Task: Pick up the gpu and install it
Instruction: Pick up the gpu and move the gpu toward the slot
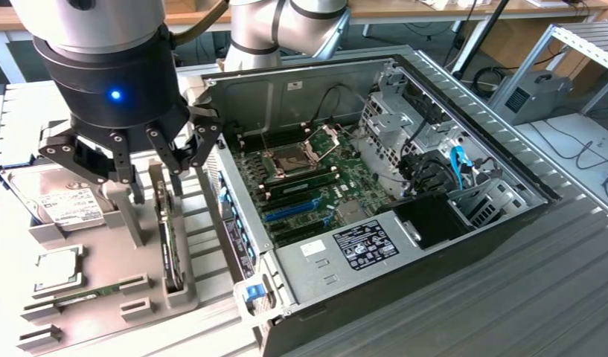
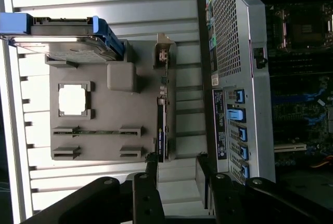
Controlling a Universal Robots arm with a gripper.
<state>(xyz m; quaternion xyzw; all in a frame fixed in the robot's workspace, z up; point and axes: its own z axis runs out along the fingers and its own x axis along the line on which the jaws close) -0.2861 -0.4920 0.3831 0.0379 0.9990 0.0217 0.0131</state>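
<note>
Ribbed metal bench (image 1: 542,297) carries the grey holder (image 1: 110,253) just beside the open computer case (image 1: 274,97), where the gpu (image 1: 170,245) stands on edge, not yet lifted, with the jaws open above it, holding nothing.

The spread claw (image 2: 176,180) is near the gpu (image 2: 161,125) in a gray holder (image 2: 104,115).

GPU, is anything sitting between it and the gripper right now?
Nothing visible. The open gripper hangs just above the gpu, which stands on edge in the grey holder beside the computer case, with clear air between them.
</note>
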